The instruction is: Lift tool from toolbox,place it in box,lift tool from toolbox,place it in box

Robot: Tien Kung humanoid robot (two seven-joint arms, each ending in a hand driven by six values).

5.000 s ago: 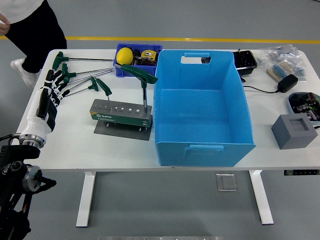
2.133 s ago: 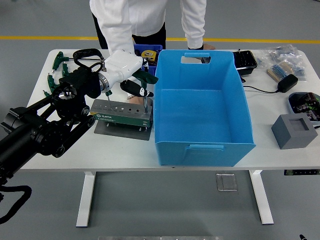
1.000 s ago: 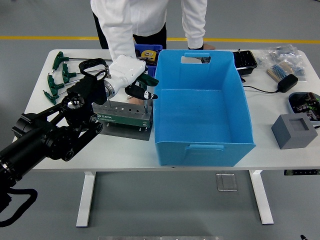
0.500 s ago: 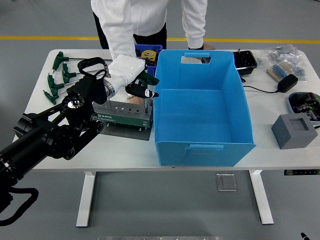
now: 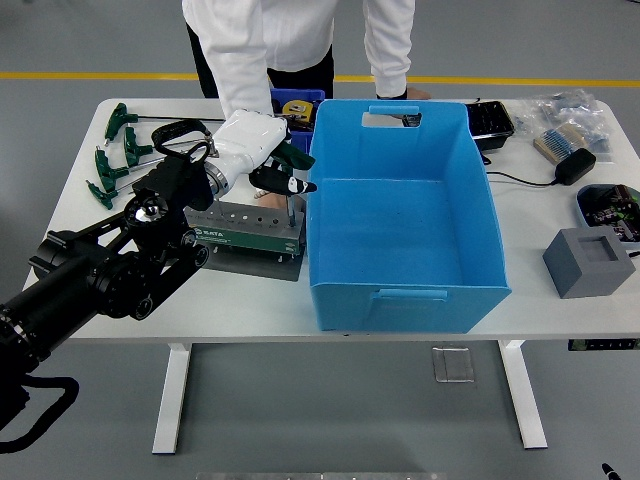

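A green-handled T-wrench (image 5: 297, 157) stands upright in the right end of the green tool holder (image 5: 238, 226). My left hand (image 5: 280, 178), white with black fingertips, is curled around the wrench's handle just left of the blue box (image 5: 400, 215). The shaft below is partly hidden by my hand. The big blue box is open and empty. A person in white stands at the far side. One of their hands (image 5: 262, 203) reaches down behind my hand to the holder, and the other hand (image 5: 405, 94) rests behind the box.
Several more green T-wrenches (image 5: 112, 152) lie at the table's back left. A small blue bin (image 5: 296, 106) with yellow items sits behind the holder. Right of the box are a black tray (image 5: 490, 120), a black adapter (image 5: 575, 165) and a grey block (image 5: 588, 262).
My left arm has swung in from the table's left edge and closed on the wrench handle; in the last second it barely shifted. The person stepped up to the far side.
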